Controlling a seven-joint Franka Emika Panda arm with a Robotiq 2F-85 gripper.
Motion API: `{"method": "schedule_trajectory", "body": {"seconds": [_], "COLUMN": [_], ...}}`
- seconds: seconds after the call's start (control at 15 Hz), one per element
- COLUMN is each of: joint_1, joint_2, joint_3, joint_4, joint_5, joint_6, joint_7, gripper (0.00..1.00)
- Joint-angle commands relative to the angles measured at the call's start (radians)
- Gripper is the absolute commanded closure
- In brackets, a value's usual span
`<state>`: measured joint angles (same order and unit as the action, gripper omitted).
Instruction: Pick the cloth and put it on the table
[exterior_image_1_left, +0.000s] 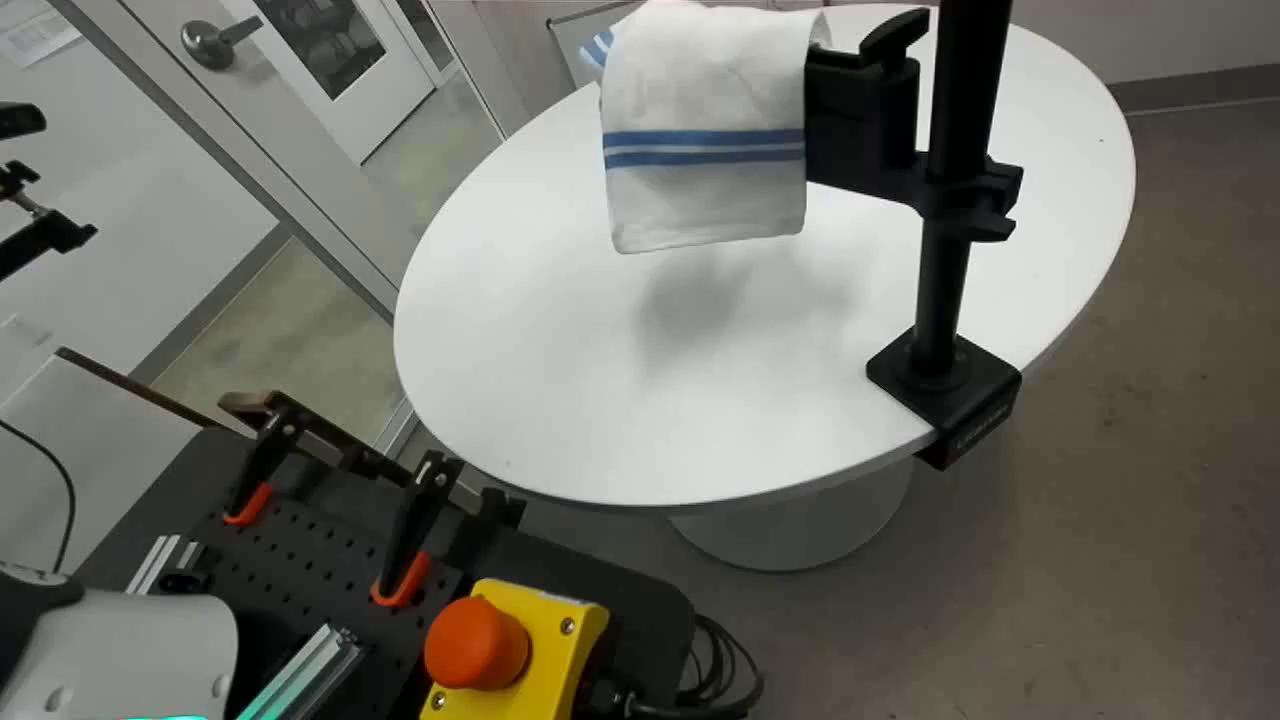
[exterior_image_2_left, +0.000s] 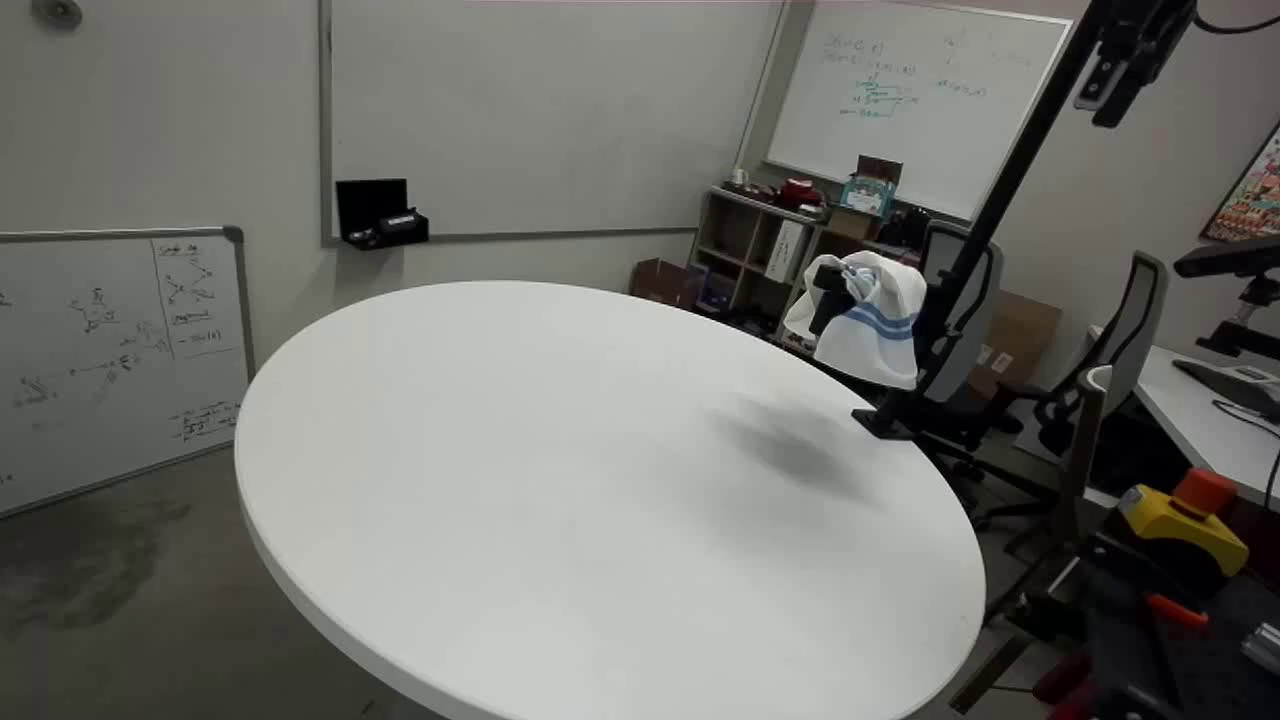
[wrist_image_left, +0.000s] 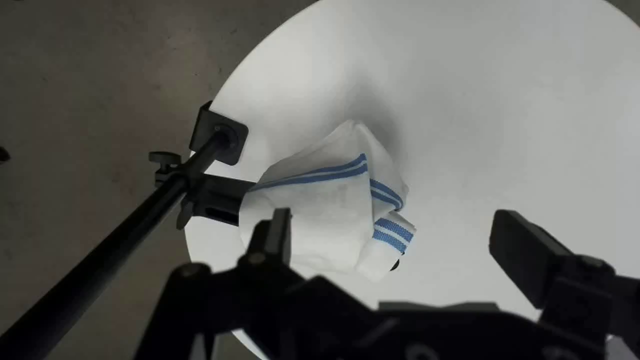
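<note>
The cloth is white with blue stripes. It hangs draped over the side arm of a black stand, above the table, in both exterior views (exterior_image_1_left: 705, 205) (exterior_image_2_left: 872, 345). It also shows in the wrist view (wrist_image_left: 325, 215), near the centre. The round white table (exterior_image_1_left: 520, 330) lies below it and carries its shadow. The table fills much of the wrist view (wrist_image_left: 475, 125). My gripper (wrist_image_left: 392, 222) is open with wide-apart fingers and nothing between them. Seen from above, its left finger overlaps the cloth; its right finger is over bare table. I cannot tell the height gap.
The black stand (exterior_image_1_left: 945, 280) is fixed at the table edge, and its tall pole rises beside the cloth, also in the wrist view (wrist_image_left: 125, 245). A dark cart (exterior_image_1_left: 330, 540) holds clamps and a yellow box with a red button (exterior_image_1_left: 530, 650). Chairs stand beyond the table.
</note>
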<state>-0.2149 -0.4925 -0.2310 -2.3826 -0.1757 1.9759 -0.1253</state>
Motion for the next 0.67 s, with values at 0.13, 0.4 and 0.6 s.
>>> {"method": "schedule_trajectory", "body": {"seconds": [0.13, 0.4, 0.6], "joint_1": [-0.006, -0.01, -0.004], "joint_2": [0.023, 0.099, 0.176], "joint_3": [0.007, 0.013, 0.012], "joint_4": [0.005, 0.026, 0.043], "joint_5": [-0.012, -0.034, -0.033], "joint_6": [0.034, 0.104, 0.174], "joint_7": [0.012, 0.035, 0.04], "gripper": [0.0, 0.0, 0.0]}}
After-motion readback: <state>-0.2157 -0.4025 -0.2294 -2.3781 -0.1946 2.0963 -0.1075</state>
